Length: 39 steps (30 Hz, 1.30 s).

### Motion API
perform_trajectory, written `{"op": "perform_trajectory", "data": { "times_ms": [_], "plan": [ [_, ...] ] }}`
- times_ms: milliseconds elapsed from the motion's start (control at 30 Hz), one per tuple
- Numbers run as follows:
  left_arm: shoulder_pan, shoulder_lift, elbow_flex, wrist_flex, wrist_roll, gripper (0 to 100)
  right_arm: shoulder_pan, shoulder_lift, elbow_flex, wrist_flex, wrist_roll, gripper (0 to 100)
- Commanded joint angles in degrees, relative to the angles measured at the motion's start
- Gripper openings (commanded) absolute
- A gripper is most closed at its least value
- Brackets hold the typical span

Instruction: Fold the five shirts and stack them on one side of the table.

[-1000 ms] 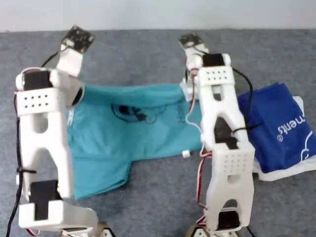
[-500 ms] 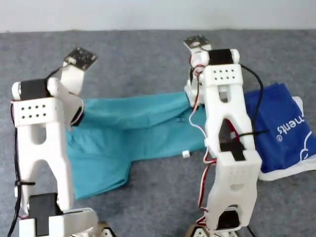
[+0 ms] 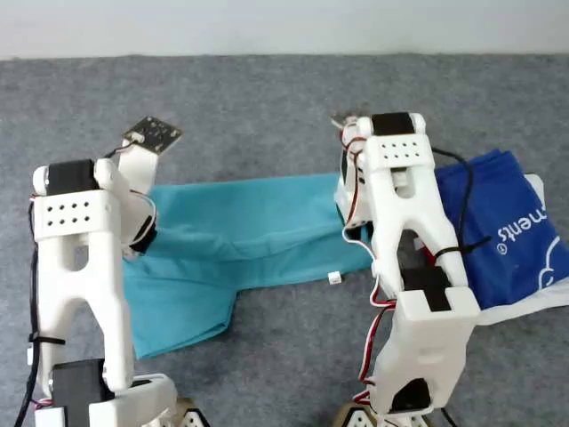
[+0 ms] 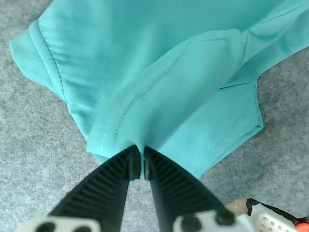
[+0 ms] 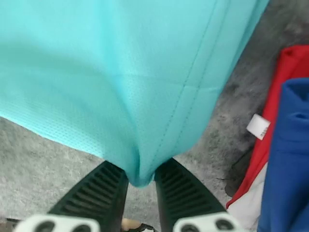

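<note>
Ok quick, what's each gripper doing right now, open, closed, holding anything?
Left gripper: closed on the teal shirt.
Right gripper: closed on the same teal shirt.

We are holding the teal shirt (image 3: 240, 240) by the edge folded over toward the near side, the left gripper (image 4: 136, 166) and right gripper (image 5: 140, 181) each pinching one end, with the cloth lying doubled over mid-table. At right, the folded blue shirt (image 3: 507, 231) is resting atop a red shirt (image 5: 289, 96) and a white shirt (image 3: 533, 307).
</note>
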Motion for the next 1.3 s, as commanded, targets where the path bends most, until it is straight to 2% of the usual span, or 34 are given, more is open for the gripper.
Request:
{"op": "perform_trajectory", "data": {
  "times_ms": [0,433,600,633,800,933,1133,1267],
  "plan": [
    [-0.4,-2.2,0.0,0.4,0.2,1,0.0,-3.8,1.1,1.5,-0.6,0.9],
    [-0.4,-2.2,0.1,0.9,0.2,1,-0.2,-4.2,4.9,1.2,-0.5,2.6],
    [-1.2,-2.2,0.1,2.2,0.4,2,-0.3,-4.3,4.9,2.4,-0.4,28.1],
    [-2.0,-2.2,0.1,2.2,0.5,2,-0.7,-4.3,4.9,2.4,-0.4,30.5],
    [-8.9,-2.2,0.8,2.3,0.2,2,-5.0,-4.4,8.4,2.4,-0.4,23.6],
    [-10.7,-2.2,7.2,2.3,-5.7,2,-7.2,-4.4,9.1,2.2,-0.4,21.2],
    [-4.0,-2.2,18.8,2.2,-10.7,2,-7.3,-4.2,9.1,1.9,-0.3,21.2],
    [0.4,-2.2,21.0,2.1,-11.1,2,-7.1,-4.2,9.1,1.9,1.1,20.9]
  ]
}}
